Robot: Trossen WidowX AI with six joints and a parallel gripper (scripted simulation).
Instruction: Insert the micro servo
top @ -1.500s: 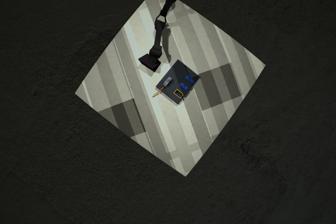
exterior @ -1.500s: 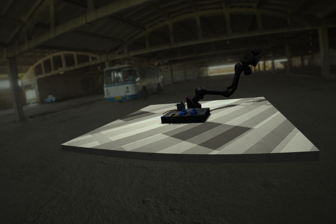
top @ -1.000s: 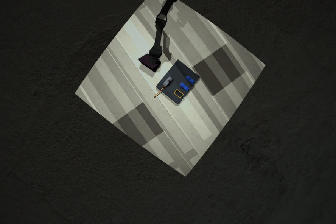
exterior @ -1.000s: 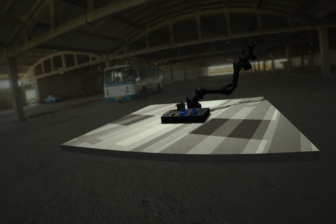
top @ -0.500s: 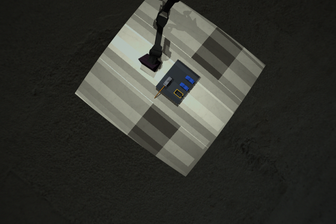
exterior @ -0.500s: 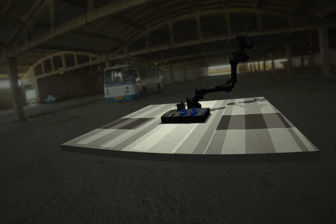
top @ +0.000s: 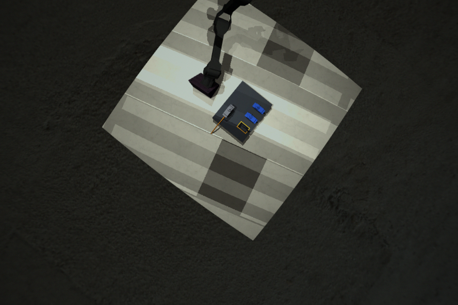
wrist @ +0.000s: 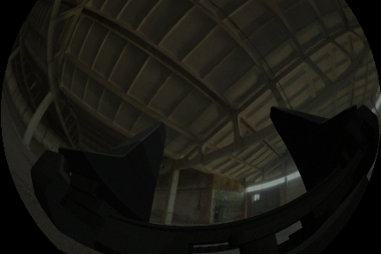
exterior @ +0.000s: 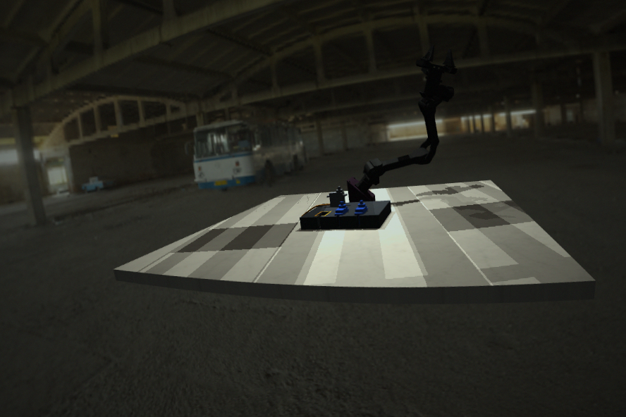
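The loose grey micro servo (top: pixel 229 110) (exterior: pixel 337 199) stands upright on the dark deck (top: pixel 241 95) (exterior: pixel 326 223), away from the pocket, with its output shaft up and its ears above the deck surface. Its orange cable (top: pixel 217 125) runs out over the deck's edge. The marked pocket (top: pixel 239 124) (exterior: pixel 323 211) has a yellow outline and is empty. My gripper (exterior: pixel 440 53) (wrist: pixel 221 119) is open, with nothing between its fingers. It points upward, high above the table and far from the servo and deck. Its fingers cannot be made out in the top view.
Two blue servos (top: pixel 258 107) (top: pixel 251 117) sit in the deck in a row beside the marked pocket. The arm's purple base (top: pixel 199 85) (exterior: pixel 352 189) stands close to the deck, behind the grey servo in the exterior view. The striped table (top: pixel 177 161) (exterior: pixel 364 265) carries the deck.
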